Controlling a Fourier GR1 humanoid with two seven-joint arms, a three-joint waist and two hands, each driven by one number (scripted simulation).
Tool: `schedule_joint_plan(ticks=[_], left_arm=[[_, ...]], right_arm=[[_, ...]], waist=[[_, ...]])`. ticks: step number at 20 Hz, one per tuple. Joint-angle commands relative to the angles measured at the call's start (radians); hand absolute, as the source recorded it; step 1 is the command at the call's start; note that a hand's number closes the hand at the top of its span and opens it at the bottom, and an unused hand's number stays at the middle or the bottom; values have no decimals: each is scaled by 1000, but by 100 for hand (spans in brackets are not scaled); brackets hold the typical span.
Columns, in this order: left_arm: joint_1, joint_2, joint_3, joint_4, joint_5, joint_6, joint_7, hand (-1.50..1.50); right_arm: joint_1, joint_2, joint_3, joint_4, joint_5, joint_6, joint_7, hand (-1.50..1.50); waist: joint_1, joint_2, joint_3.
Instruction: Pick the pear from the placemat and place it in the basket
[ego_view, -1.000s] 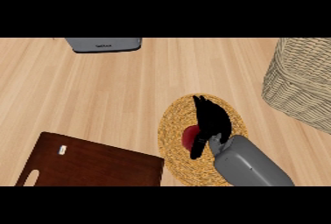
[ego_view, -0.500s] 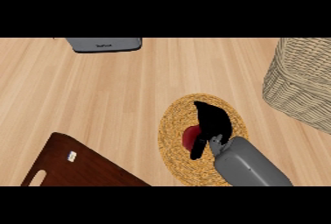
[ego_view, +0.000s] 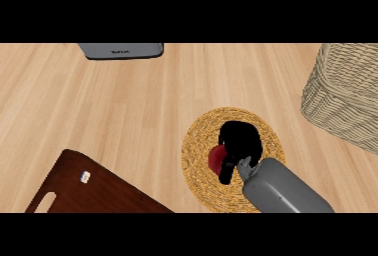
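The pale, wood-grained worktop (ego_view: 133, 100) fills the view, its planks smooth and matte. At the far right stands the tall woven wicker basket (ego_view: 347, 100), a stiff, ribbed weave in pale straw colour with a rounded wall; its opening is cut off by the edge of the view. At the near left lies a dark brown wooden cutting board (ego_view: 88, 190), flat and glossy, with a slot handle at its near corner. A grey, rounded-edged appliance (ego_view: 122, 50) sits at the far edge, only partly in view.

Right of centre and near lies the round woven placemat (ego_view: 198, 150), a coarse coil of golden fibre, flat on the worktop and well apart from the basket. On it rests the dark red pear (ego_view: 215, 157), mostly hidden; only its left flank shows.

The black right hand (ego_view: 240, 142) comes in on its grey forearm from the lower right and lies over the pear, fingers curled down round it so that it appears to hold the fruit. The left hand is not in view.

The pear is likely light, hard and smooth-skinned, so somewhat slippery; its rounded, tapering shape suggests wrapping the wide lower body rather than the narrow neck. The basket's rigid wall calls for a lift above its rim.
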Motion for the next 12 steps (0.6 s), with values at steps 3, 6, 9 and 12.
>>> schedule_joint_plan(ticks=[3,6,9,12], left_arm=[[-225,-81,-53,-81,10,-27,-58,0],[-229,-68,-25,-93,30,-35,-38,0],[-239,-91,-47,-82,10,-31,-50,0],[-235,-77,-28,-64,4,-39,-63,0]], right_arm=[[-13,15,-37,51,33,-30,68,150],[-25,36,-88,89,51,-61,137,150],[-75,43,-108,118,80,-65,139,150],[-85,43,-106,138,150,-125,135,150]], waist=[[-22,5,-24],[-31,5,-24],[-22,5,-26],[-17,4,-25]])
